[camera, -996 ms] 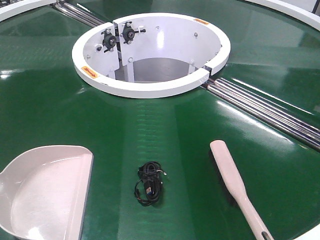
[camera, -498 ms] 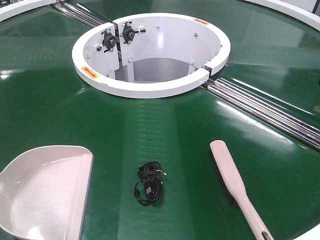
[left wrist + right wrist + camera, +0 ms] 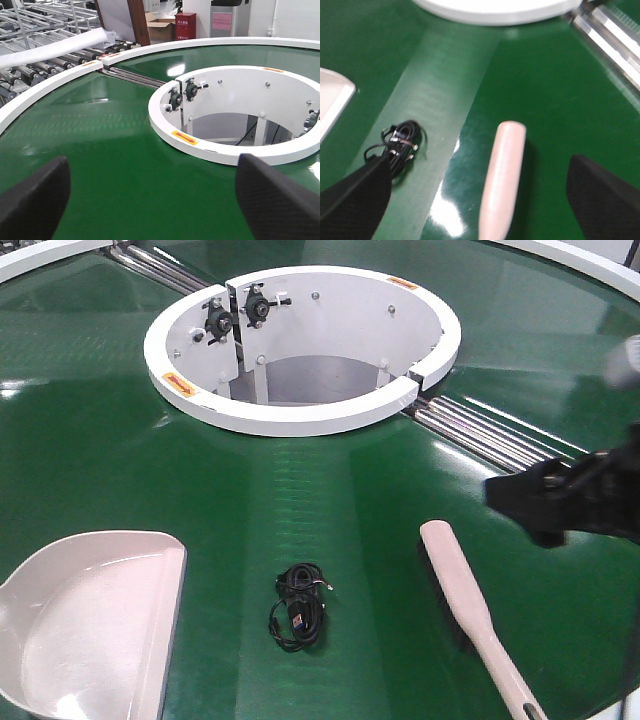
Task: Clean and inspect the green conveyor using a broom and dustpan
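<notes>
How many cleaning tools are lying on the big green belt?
2. The dustpan lies near left on the green conveyor, the broom near right, a black cable bundle between them. More could lie outside the view.

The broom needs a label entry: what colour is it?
The broom is cream, dark bristles beneath; clearest in the front-facing view.

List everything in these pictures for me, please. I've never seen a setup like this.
green conveyor: one, glossy dark green, under everything.
white ring housing: one, white, mid-belt, far side.
steel rollers: two strips, silver, seams either side of the ring.
dustpan: one, pinkish-beige, near left, on the belt.
cable bundle: one, black, between dustpan and broom.
broom: one, cream, near right, lying flat.
left gripper: one, black, open, over bare belt.
right gripper: one, black, open, above the broom.
</notes>
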### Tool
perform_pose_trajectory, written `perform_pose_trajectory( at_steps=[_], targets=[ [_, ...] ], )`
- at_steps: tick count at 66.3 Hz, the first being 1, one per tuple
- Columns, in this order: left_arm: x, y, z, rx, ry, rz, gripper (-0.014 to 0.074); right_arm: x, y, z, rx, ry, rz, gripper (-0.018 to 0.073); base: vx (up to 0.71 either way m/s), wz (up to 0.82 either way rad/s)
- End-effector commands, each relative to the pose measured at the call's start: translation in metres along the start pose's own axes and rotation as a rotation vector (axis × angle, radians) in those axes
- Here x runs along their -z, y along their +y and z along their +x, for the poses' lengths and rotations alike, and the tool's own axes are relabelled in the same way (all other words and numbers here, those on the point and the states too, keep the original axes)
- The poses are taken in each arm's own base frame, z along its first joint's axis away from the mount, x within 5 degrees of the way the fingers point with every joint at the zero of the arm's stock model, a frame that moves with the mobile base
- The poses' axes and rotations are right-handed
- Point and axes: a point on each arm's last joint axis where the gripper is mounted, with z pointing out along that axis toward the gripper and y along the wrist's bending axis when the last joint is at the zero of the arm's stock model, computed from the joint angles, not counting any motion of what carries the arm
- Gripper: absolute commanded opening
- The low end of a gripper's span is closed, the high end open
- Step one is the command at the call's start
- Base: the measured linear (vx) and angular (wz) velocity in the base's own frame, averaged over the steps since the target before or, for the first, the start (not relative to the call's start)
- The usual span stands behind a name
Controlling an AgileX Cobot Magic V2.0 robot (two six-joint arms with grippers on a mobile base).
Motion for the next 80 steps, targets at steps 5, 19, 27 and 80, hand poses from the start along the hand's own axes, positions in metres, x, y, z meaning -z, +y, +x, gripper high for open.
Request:
perform_pose_trajectory(
  at_steps=[5,19,27,80],
  targets=[
    [0.003,0.001,-0.014,0.010,-0.074,-0.002,0.0594,-0.034,-0.002,-0.019,-0.030,0.097,0.029,0.0623,0.00,0.00],
    [0.003,0.001,-0.013,0.010,-0.069,-0.001,0.0594,-0.090,-0.016,-0.026,-0.061,0.380,0.095,0.0608,0.00,0.00],
    [0.003,0.000,-0.012,0.010,-0.053,0.002,0.0594,-0.115,-0.020,-0.030,-0.068,0.447,0.094,0.0598,0.00,0.00],
    [0.003,0.000,-0.008,0.010,-0.016,0.010,0.0594,-0.188,-0.030,-0.003,-0.044,0.668,0.066,0.0582,0.00,0.00]
  ],
)
